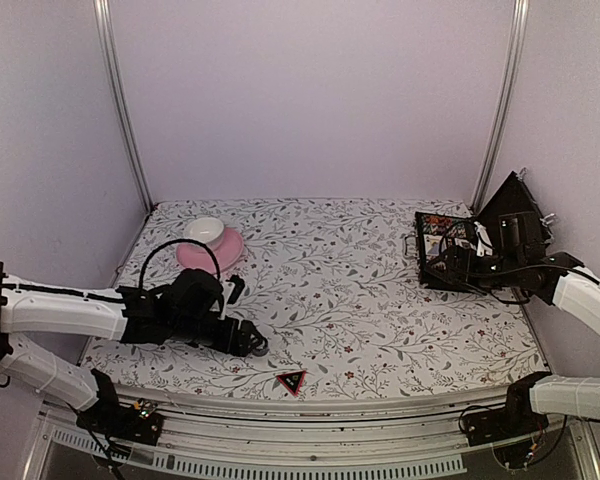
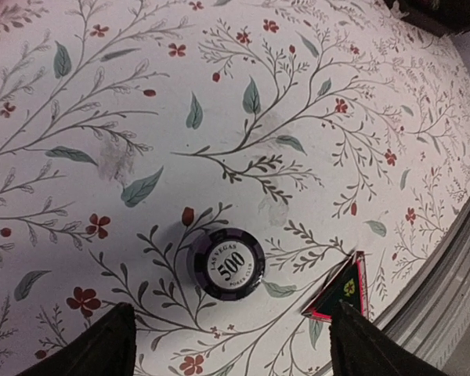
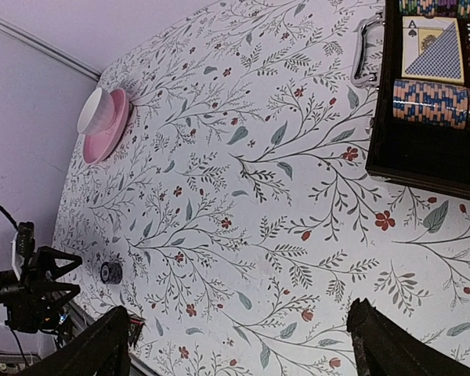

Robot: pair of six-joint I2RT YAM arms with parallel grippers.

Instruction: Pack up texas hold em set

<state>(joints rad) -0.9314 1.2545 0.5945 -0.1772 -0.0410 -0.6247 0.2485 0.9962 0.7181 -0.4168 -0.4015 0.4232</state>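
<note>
A short stack of black-purple chips marked 500 (image 2: 225,264) stands on the flowered cloth, just ahead of and between my left gripper's (image 2: 231,352) open fingers, not touching them. The red-black triangle marker (image 2: 341,290) lies right of it, near the table's front edge (image 1: 291,381). The black case (image 1: 450,250) lies open at the far right, lid raised. It holds a striped chip roll (image 3: 431,102) and a card deck (image 3: 435,51); its metal handle (image 3: 364,51) faces the table's middle. My right gripper (image 3: 243,352) is open and empty, above the cloth beside the case.
A pink saucer with a white cup (image 1: 210,245) stands at the back left, behind my left arm (image 1: 130,310). The front table edge with its metal rail (image 1: 310,410) runs close to the triangle marker. Pale lavender walls enclose the table on three sides.
</note>
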